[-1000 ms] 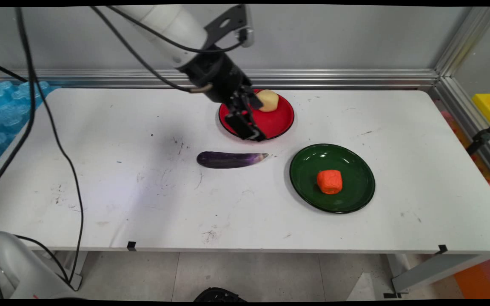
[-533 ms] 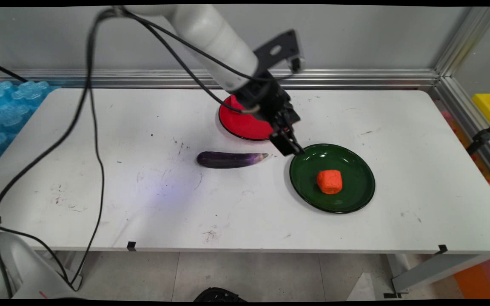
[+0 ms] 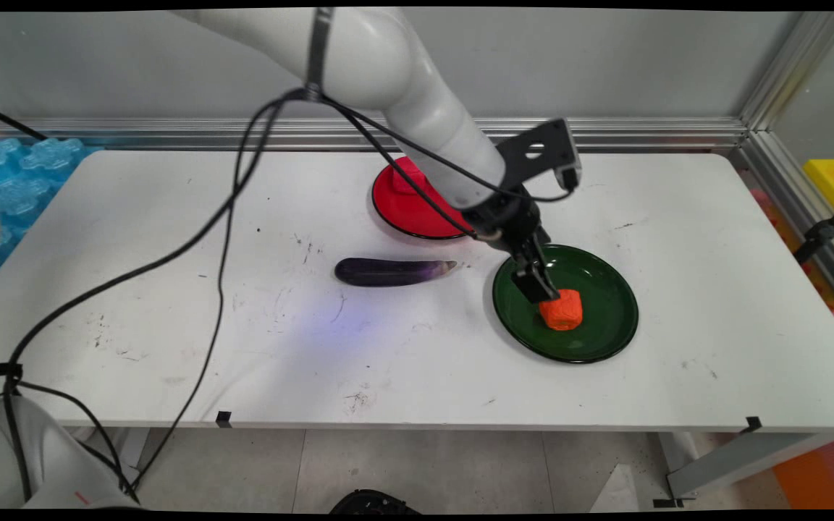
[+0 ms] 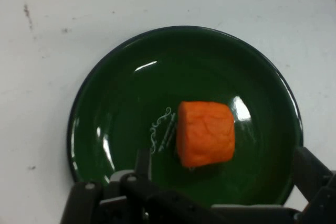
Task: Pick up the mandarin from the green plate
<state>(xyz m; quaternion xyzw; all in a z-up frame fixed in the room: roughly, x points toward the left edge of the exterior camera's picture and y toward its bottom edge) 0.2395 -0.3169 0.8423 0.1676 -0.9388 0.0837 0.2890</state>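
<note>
The claw hangs open, apparently empty, over the orange block on the green plate; an off-centre descent could knock the block aside.

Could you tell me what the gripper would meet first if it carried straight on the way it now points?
Most likely the orange block on the green plate: the gripper points down at it, though the gap is hard to judge.

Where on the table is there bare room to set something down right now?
Open: the table's near-left stretch, in front of the eggplant, and its right end beyond the green plate. Crowded: the middle, where the gripper hangs over the orange block, with the red plate behind.
</note>
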